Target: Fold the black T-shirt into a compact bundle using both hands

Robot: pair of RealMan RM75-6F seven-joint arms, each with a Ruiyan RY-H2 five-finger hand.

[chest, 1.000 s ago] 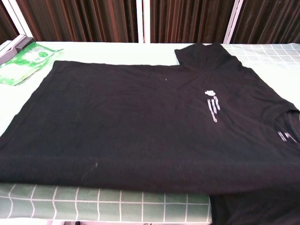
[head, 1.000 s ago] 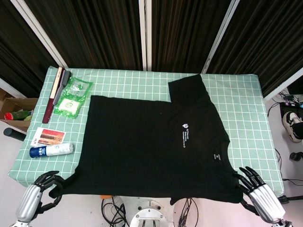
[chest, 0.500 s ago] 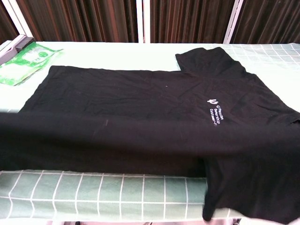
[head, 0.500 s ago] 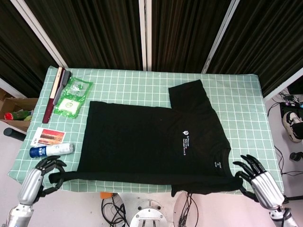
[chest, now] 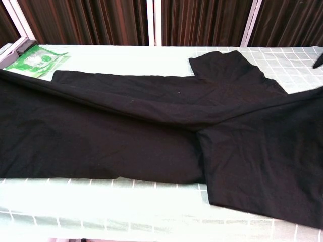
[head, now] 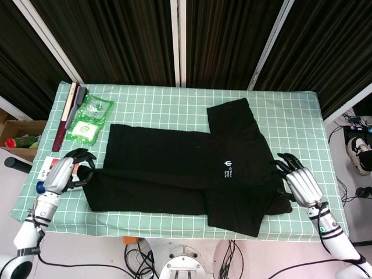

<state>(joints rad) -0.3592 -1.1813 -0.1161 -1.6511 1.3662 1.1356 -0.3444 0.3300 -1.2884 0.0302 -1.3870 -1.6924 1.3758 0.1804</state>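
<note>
Black cotton T-shirt [head: 192, 168] lies on the green checked tablecloth [head: 174, 102]. Left hand [head: 68, 171] and right hand [head: 296, 181], fingers curled, grip its lifted near side edge.

Lab: dark curtains [head: 221, 40] behind gridded table [head: 174, 96].

Green packet [head: 88, 120], bottle [head: 42, 186], card [head: 46, 168]

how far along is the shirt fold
Early. The black T-shirt has its near edge lifted over the body, starting the first fold. The left robot hand and right robot hand hold that edge at either end. Left: lay it flat, fold the far sleeve in, then bundle.
</note>
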